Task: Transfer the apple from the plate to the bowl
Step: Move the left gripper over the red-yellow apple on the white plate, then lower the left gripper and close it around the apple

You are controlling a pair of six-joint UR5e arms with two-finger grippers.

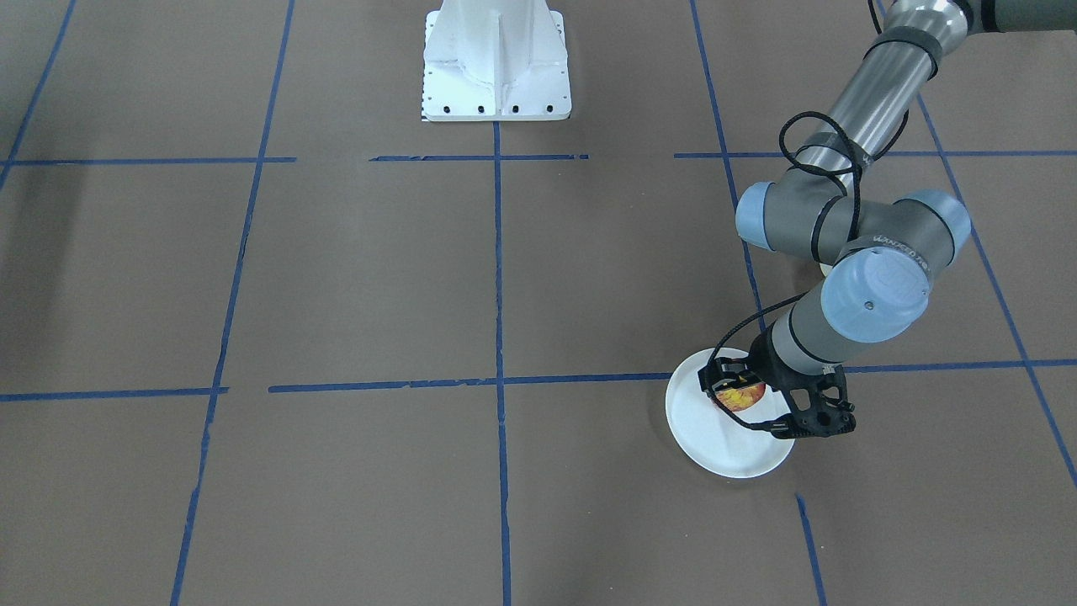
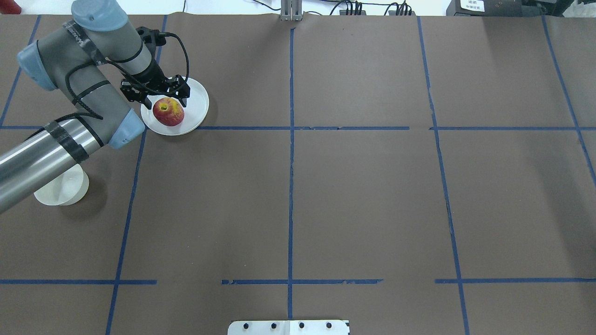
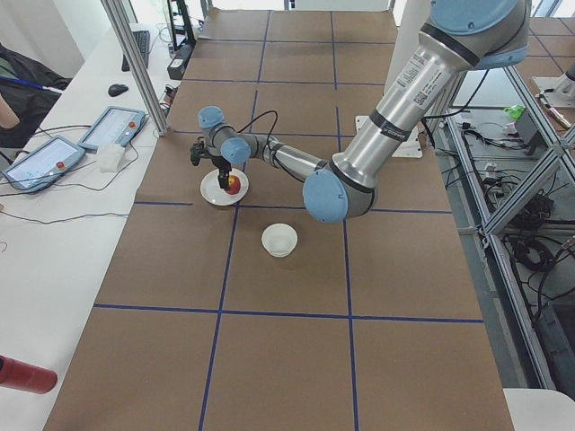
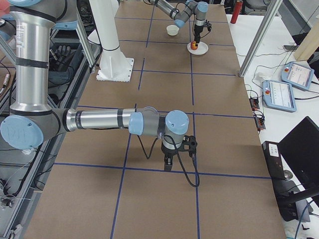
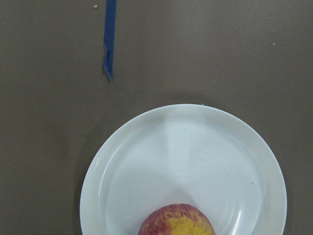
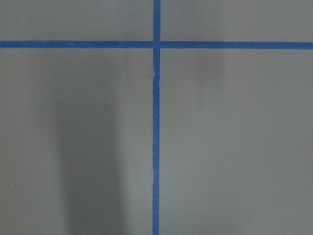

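Observation:
The red and yellow apple (image 2: 168, 111) sits on the white plate (image 2: 198, 100) at the far left of the table. My left gripper (image 2: 160, 98) is low over the plate and open, with one finger on each side of the apple; I cannot tell whether they touch it. In the front view the apple (image 1: 739, 394) shows between the fingers over the plate (image 1: 732, 454). The left wrist view shows the plate (image 5: 195, 147) and the top of the apple (image 5: 177, 221). The small white bowl (image 2: 63, 188) stands nearer the robot, partly hidden by my left arm. My right gripper (image 4: 174, 154) shows only in the exterior right view; it is empty, but I cannot tell whether it is open.
The brown table is crossed by blue tape lines (image 2: 291, 186). The robot's white base (image 1: 496, 59) stands at the middle of the near edge. In the exterior left view the bowl (image 3: 279, 240) is a short way from the plate (image 3: 211, 190).

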